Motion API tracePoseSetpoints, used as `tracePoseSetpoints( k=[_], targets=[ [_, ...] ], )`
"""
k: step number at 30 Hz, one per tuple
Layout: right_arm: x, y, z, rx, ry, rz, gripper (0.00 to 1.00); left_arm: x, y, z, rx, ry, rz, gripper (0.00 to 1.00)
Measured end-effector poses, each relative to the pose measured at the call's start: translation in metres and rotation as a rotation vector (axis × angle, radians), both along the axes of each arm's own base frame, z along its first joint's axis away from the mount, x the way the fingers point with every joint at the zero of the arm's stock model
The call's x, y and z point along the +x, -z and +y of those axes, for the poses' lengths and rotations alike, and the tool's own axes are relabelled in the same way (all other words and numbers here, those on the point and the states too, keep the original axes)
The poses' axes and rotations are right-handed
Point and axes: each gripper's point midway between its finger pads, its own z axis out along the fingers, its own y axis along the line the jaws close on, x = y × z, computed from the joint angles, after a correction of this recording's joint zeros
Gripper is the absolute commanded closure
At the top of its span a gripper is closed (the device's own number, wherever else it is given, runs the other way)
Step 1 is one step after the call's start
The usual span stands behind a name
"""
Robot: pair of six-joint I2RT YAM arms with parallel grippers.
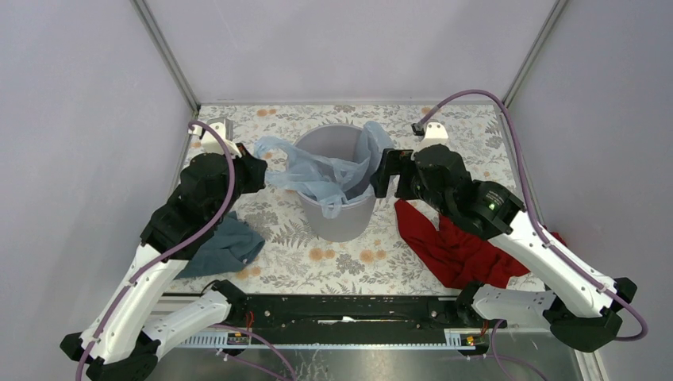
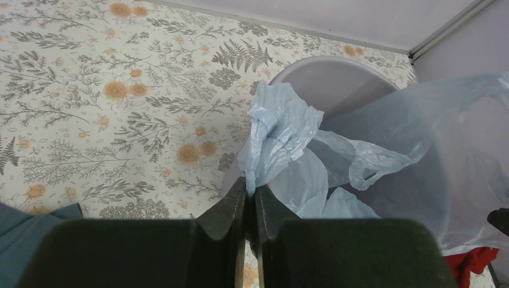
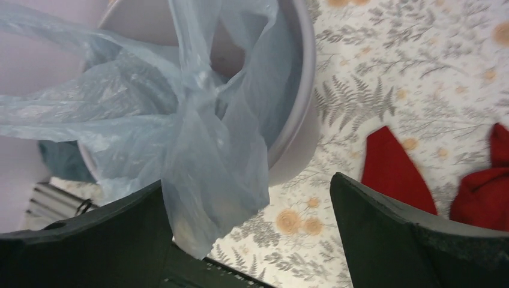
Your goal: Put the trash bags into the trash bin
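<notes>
The grey round trash bin [image 1: 337,218] stands mid-table. The pale-blue translucent trash bag [image 1: 317,171] lies across its mouth, partly inside, with folds over the left and near rim. My left gripper [image 1: 262,171], left of the bin, is shut on a bunched edge of the bag [image 2: 273,129]; the bin's rim [image 2: 336,63] shows behind it. My right gripper [image 1: 382,173] is open at the bin's right rim; in its wrist view the bag [image 3: 204,150] hangs over the bin's rim [image 3: 303,114] and against the left finger [image 3: 90,240].
A dark teal-blue cloth [image 1: 226,242] lies near left under the left arm. A red cloth [image 1: 452,246] lies right of the bin under the right arm; it also shows in the right wrist view [image 3: 393,171]. Walls enclose the floral table [image 1: 317,266].
</notes>
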Motion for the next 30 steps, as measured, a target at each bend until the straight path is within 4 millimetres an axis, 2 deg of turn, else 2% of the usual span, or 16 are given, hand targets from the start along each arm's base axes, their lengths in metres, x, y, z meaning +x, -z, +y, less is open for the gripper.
tracePoseSetpoints(
  k=[3, 4, 5, 10, 11, 17, 20, 21, 24, 25, 28, 30],
  targets=[
    [-0.006, 0.002, 0.007, 0.065, -0.013, 0.036, 0.04, -0.001, 0.0, -0.003, -0.006, 0.017, 0.003, 0.88],
    [-0.008, 0.003, 0.01, 0.081, -0.018, 0.043, 0.07, -0.002, 0.0, -0.004, -0.008, 0.021, 0.004, 0.88],
    [-0.009, 0.004, 0.012, 0.099, -0.023, 0.05, 0.16, -0.002, 0.0, -0.005, -0.009, 0.026, 0.005, 0.88],
    [-0.005, 0.012, 0.019, 0.127, -0.022, 0.046, 0.88, -0.005, -0.001, -0.006, -0.018, 0.042, 0.001, 0.89],
    [-0.005, 0.012, 0.019, 0.122, -0.027, 0.041, 0.99, -0.006, -0.002, -0.006, -0.019, 0.043, -0.001, 0.9],
    [-0.007, 0.007, 0.024, 0.138, -0.062, 0.027, 1.0, -0.006, 0.001, 0.003, -0.004, 0.009, -0.003, 0.93],
    [-0.016, 0.004, 0.02, 0.159, -0.086, 0.022, 1.0, -0.006, 0.008, 0.014, 0.014, -0.052, 0.02, 0.84],
    [-0.02, 0.004, 0.018, 0.166, -0.094, 0.021, 1.0, -0.007, 0.011, 0.019, 0.018, -0.079, 0.03, 0.8],
    [-0.028, 0.0, 0.013, 0.184, -0.111, 0.014, 1.0, -0.013, 0.013, 0.029, -0.001, -0.131, 0.043, 0.55],
    [-0.03, -0.002, 0.014, 0.193, -0.123, 0.015, 1.0, -0.016, 0.011, 0.03, -0.028, -0.14, 0.044, 0.41],
    [-0.036, -0.002, 0.023, 0.224, -0.172, 0.02, 1.0, -0.023, 0.004, 0.025, -0.122, -0.126, 0.041, 0.18],
    [-0.039, 0.002, 0.03, 0.241, -0.208, 0.029, 1.0, -0.027, 0.0, 0.018, -0.185, -0.099, 0.045, 0.08]
  ],
)
